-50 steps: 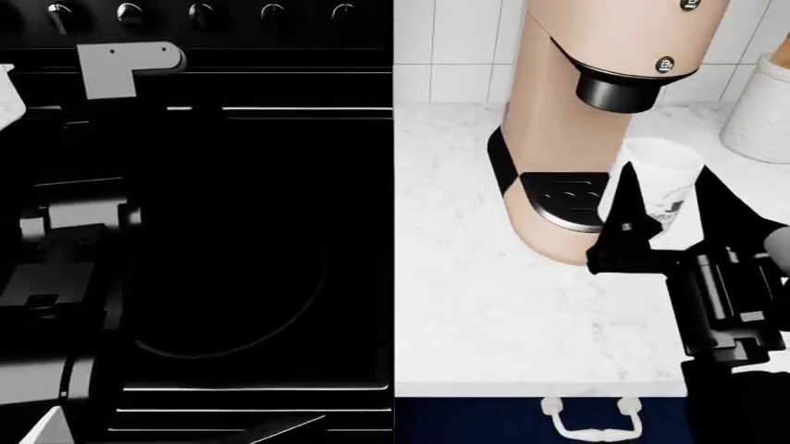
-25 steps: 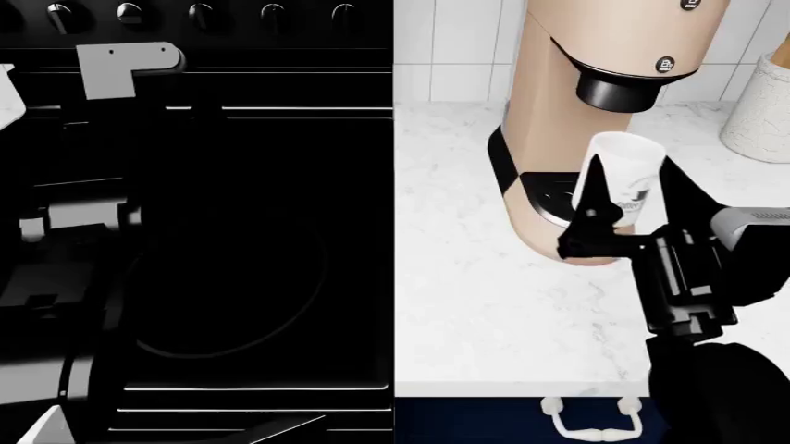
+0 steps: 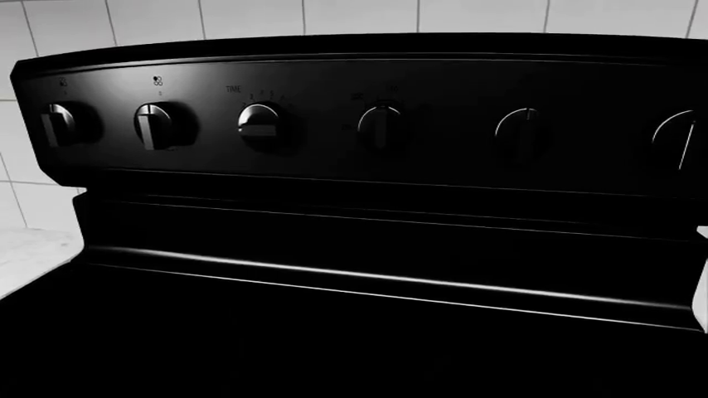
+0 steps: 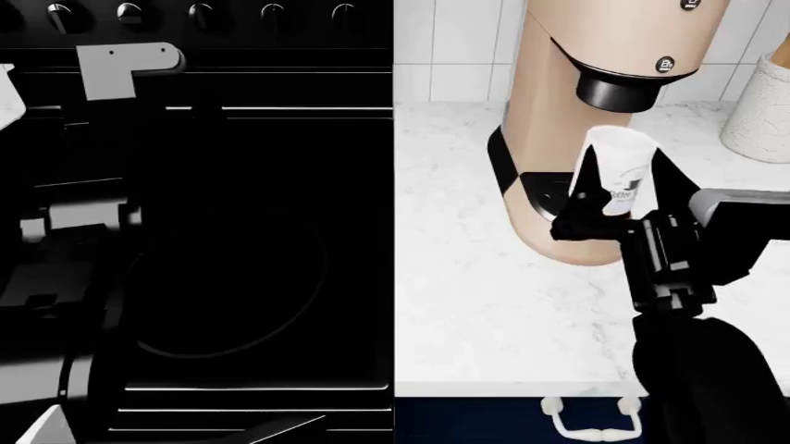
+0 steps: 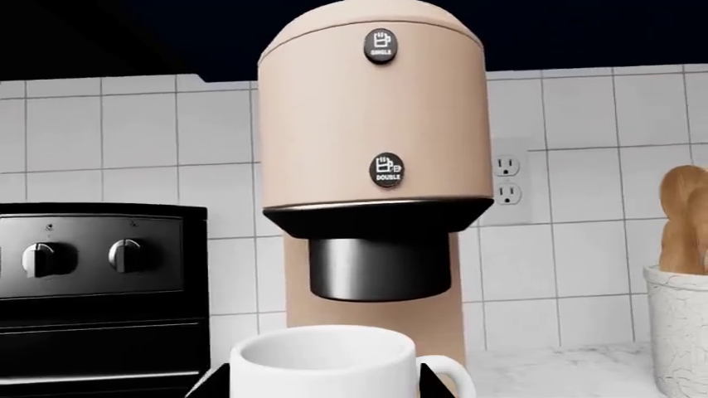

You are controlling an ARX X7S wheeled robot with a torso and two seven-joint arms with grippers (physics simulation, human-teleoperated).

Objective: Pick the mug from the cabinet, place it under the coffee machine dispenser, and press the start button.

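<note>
The white mug [image 4: 613, 171] is held upright in my right gripper [image 4: 623, 190], whose black fingers [image 4: 590, 185] are shut on its sides. It hangs just in front of and below the black dispenser [image 4: 623, 90] of the beige coffee machine [image 4: 580, 46], above the black drip tray [image 4: 539, 194]. In the right wrist view the mug [image 5: 327, 361] sits low, right under the dispenser [image 5: 380, 267], handle to one side. The machine's front carries two round buttons, single [image 5: 380, 46] and double [image 5: 386, 169]. My left arm [image 4: 74, 222] lies over the black stove; its jaws are lost in the dark.
A black stove [image 4: 198, 231] with a row of knobs [image 3: 260, 124] fills the left. A speckled white canister [image 4: 759, 111] with wooden utensils [image 5: 684, 215] stands to the right of the machine. The counter's front edge [image 4: 531, 388] runs near me. A wall outlet [image 5: 506, 178] sits behind.
My right gripper has carried the mug left and up, from beside the drip tray to a spot under the dispenser. The left arm has not moved.
</note>
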